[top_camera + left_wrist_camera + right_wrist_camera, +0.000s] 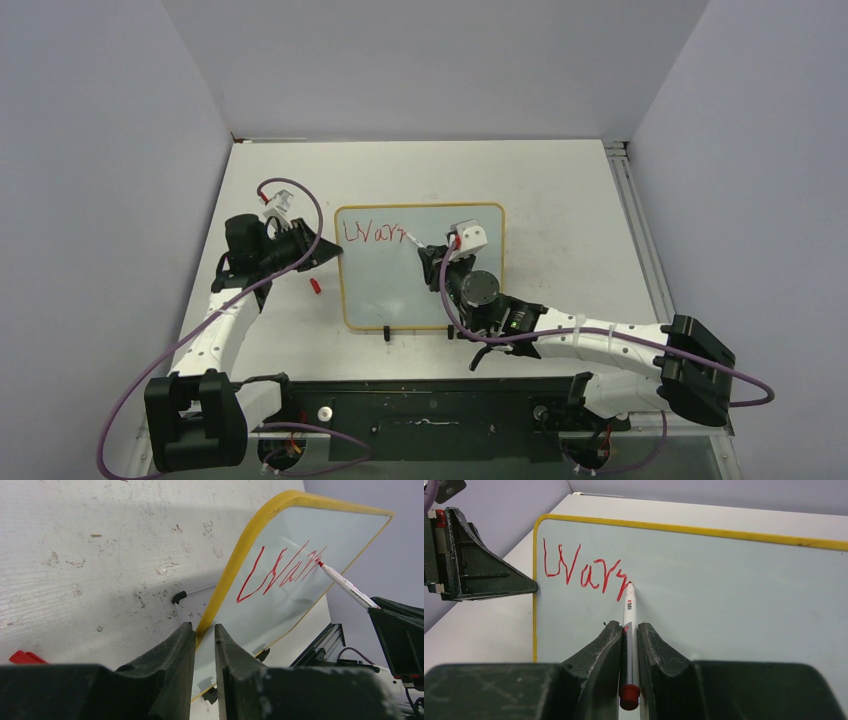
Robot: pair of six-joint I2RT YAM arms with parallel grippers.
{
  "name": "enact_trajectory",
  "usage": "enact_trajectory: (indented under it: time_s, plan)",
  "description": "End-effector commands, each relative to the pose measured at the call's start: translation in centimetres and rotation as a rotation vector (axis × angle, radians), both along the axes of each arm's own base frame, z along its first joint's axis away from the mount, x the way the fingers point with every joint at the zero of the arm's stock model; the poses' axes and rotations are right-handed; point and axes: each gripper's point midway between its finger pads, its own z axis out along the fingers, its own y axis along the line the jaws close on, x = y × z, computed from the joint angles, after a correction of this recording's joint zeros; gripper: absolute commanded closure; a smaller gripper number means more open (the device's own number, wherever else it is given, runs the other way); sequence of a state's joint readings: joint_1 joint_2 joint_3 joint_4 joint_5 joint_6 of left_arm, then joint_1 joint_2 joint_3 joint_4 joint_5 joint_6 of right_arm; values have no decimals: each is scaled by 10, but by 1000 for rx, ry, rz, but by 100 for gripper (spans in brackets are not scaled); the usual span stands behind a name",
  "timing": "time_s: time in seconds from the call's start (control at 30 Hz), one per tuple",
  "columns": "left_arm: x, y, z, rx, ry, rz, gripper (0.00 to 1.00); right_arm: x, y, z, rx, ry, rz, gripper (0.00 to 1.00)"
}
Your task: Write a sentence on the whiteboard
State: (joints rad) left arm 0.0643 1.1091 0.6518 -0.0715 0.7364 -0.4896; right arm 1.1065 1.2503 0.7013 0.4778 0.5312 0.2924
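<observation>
Here the whiteboard [420, 290] sits at the middle of the desk [560, 200], its left frame edge pinched between the fingers of the left gripper [205, 632]. The right gripper [629, 630] is clamped on a white marker [630, 605]. The marker's red tip touches the board at the end of the sentence [581, 570], so far "War" and a stroke, near the board's top-left corner.

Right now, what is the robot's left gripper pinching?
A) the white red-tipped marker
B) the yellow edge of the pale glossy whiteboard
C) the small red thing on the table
B: the left gripper clamps the yellow frame of the pale glossy whiteboard; the right gripper holds the white marker.
</observation>
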Motion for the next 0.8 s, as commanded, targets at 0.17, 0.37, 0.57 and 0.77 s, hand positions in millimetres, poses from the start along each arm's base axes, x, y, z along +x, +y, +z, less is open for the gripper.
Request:
enact_trajectory:
  time_s: [0.17, 0.37, 0.57, 0.77]
  plan:
    - [5, -4, 24, -2, -76, -31, 81, 0, -14, -7, 16, 22, -40, 95]
    - [5, -4, 24, -2, -76, -30, 81, -5, -16, -15, 15, 38, -34, 95]
    - [5, -4, 24, -2, -76, -31, 81, -6, -14, -15, 17, 38, -29, 95]
    - [5, -4, 24, -2, -77, -30, 81, -8, -11, -15, 12, 36, -15, 95]
